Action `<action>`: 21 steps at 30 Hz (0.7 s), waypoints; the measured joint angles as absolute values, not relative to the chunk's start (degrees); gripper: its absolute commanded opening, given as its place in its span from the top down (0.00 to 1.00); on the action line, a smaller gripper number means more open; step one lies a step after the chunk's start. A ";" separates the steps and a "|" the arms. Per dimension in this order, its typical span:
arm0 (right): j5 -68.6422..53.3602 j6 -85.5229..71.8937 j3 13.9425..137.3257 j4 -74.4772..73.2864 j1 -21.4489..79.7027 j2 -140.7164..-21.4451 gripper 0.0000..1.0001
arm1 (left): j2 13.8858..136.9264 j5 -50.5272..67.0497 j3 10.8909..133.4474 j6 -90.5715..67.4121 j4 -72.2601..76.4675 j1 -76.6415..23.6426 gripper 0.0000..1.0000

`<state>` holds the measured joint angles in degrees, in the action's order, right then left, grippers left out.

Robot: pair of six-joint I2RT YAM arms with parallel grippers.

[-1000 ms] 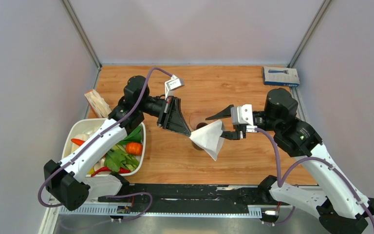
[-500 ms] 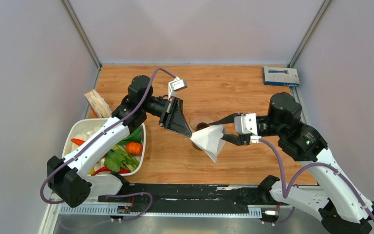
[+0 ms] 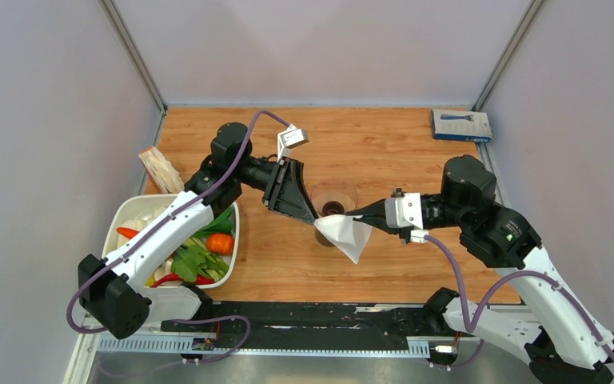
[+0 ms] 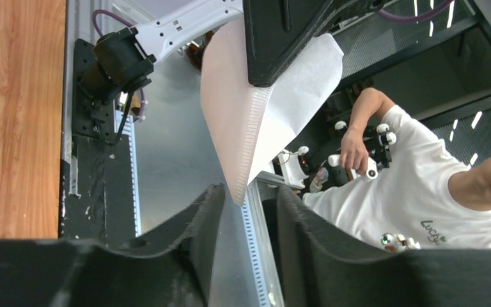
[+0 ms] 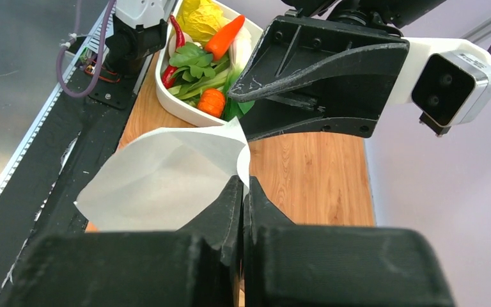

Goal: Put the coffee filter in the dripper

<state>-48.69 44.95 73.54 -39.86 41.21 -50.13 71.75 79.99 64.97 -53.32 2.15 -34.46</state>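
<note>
The coffee filter [image 3: 344, 234], a white folded paper cone, hangs in the air above the wooden table, just in front of the dripper [image 3: 344, 192]. The dripper is a clear funnel with a brown centre, partly behind the paper. My right gripper [image 3: 361, 217] is shut on the filter's upper right edge; in the right wrist view its jaws [image 5: 243, 182] pinch the paper [image 5: 160, 179]. My left gripper [image 3: 313, 219] is open at the filter's left corner. In the left wrist view the paper's [image 4: 256, 115] pointed tip hangs at the gap of the jaws [image 4: 246, 192], ungripped.
A white bowl [image 3: 120, 210] of vegetables stands at the left, under the left arm. A tan packet [image 3: 160, 170] leans behind it. A blue box [image 3: 461, 126] lies at the back right corner. A person [image 4: 422, 185] shows beyond the table in the left wrist view.
My right gripper moved in and closed on the filter's edge. My left gripper opened and let go of the paper. The filter sank slightly.
</note>
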 measured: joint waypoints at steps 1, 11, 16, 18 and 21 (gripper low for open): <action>-48.34 44.97 73.52 -39.94 41.21 -49.87 1.00 | 71.72 79.61 65.12 -53.10 2.17 -34.35 0.45; -45.91 43.22 72.01 -38.79 41.23 -47.53 1.00 | 70.11 73.71 65.32 -50.70 1.48 -32.86 0.37; -45.67 41.58 72.01 -37.71 41.23 -47.99 1.00 | 69.93 71.64 65.32 -49.41 1.39 -33.74 0.39; -45.58 41.04 72.01 -37.19 41.23 -48.16 1.00 | 69.93 71.29 65.32 -48.86 1.10 -34.33 0.45; -45.47 40.49 72.01 -36.77 41.23 -48.29 1.00 | 69.93 71.05 65.32 -48.27 0.97 -34.89 0.54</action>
